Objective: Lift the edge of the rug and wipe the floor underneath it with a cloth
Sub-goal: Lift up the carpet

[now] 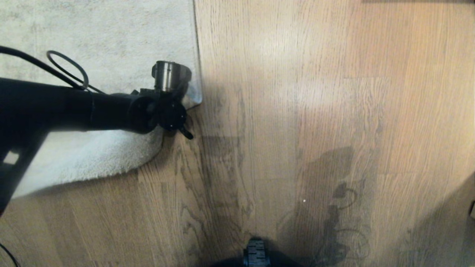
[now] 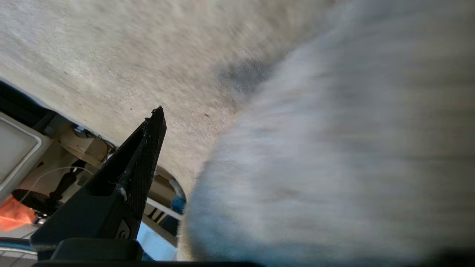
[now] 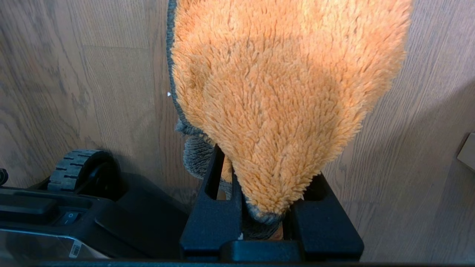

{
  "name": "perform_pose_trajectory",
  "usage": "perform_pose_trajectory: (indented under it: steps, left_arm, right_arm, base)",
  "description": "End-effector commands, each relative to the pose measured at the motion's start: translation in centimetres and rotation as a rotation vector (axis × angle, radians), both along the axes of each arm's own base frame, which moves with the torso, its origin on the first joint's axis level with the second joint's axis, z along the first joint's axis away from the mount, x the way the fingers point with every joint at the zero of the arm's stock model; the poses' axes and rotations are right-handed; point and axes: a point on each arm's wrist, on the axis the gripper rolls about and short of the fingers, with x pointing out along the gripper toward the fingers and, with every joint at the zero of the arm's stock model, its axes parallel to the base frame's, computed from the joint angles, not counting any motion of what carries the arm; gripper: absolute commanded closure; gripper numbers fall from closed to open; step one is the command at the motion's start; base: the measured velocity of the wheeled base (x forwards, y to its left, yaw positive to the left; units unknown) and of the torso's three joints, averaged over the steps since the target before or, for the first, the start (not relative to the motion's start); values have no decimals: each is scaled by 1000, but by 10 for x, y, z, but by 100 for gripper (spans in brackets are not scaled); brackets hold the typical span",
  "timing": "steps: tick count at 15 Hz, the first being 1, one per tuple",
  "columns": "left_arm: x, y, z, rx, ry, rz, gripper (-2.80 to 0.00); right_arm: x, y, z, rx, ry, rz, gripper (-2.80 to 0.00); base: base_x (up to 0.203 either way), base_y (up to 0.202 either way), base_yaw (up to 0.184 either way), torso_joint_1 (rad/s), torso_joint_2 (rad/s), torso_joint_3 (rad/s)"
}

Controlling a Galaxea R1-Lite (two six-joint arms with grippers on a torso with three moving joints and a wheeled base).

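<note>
The left gripper (image 1: 174, 120) hangs at the corner of the large grey-beige short-pile rug (image 1: 111, 44), its jaws spread wide and holding nothing; in the left wrist view 1 black finger (image 2: 143, 155) points along the pile with the rug edge (image 2: 230, 155) right beside it, curled up into a soft fold, so the rug sits against the jaws but is not pinched. In the head view that near border looks rolled or humped off the brown wood-grain plank floor (image 1: 297, 111). The right gripper (image 3: 261, 207) is clenched on the small orange-yellow fluffy cloth (image 3: 282, 92) with its dark grey trim, the cloth draping from the jaws above bare planks, well apart from the rug corner. Judged from this, the cloth is in hand and the lifting arm is at the corner, but a firm hold on the edge, the raising of it and all of the wiping underneath seem yet to come.
</note>
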Motion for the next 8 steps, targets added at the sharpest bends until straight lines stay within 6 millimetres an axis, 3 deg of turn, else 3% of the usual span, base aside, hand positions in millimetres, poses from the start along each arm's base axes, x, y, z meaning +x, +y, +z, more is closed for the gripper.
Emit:
perform_pose_trajectory:
  steps: [1,8]
  left_arm:
    - [2,-9,8,-30,-54,-23,-280]
    - [3,-12,6,-37,-57,-29,-280]
  right_arm:
    - [0,0,0,-1,2,1,0]
    - [0,0,0,-1,2,1,0]
  base:
    - [0,0,0,0,0,0]
    - [0,0,0,0,0,0]
